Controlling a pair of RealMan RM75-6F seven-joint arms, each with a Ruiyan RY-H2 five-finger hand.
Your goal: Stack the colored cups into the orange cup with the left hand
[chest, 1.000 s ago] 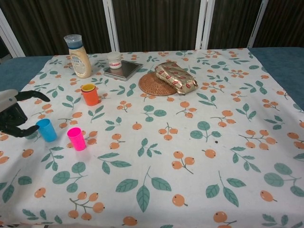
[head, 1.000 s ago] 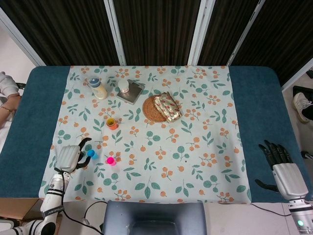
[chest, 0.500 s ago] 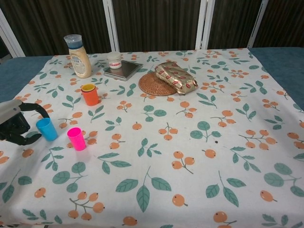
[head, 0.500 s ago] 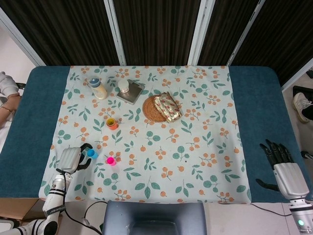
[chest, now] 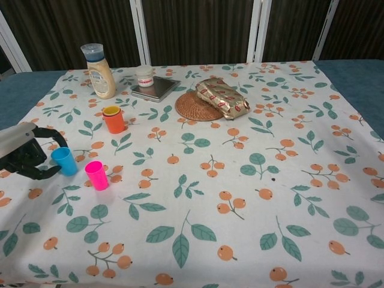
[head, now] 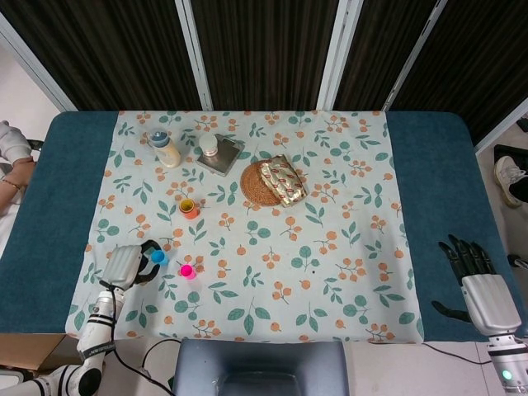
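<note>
The orange cup (head: pixel 189 208) (chest: pixel 113 119) stands upright left of centre with a yellow cup nested inside it. A blue cup (head: pixel 157 256) (chest: pixel 64 161) stands near the front left, and my left hand (head: pixel 126 265) (chest: pixel 24 153) has its fingers curled around it from the left, gripping it. Just right of the blue cup, a pink cup (head: pixel 187 271) (chest: pixel 96 175) stands alone, apart from the hand. My right hand (head: pixel 478 285) rests open at the table's right edge, holding nothing, and only the head view shows it.
At the back left stand a sauce bottle (head: pixel 163 148) (chest: pixel 101 71) and a small white jar (head: pixel 209 145) (chest: pixel 144 75) on a grey box. A gold snack packet (head: pixel 282 180) (chest: pixel 223 97) lies on a round woven mat (head: pixel 252 186) (chest: pixel 193 109) behind the middle.
My left hand has moved right and curled its fingers around the blue cup, which has shifted slightly to the right. The right hand has barely moved.
</note>
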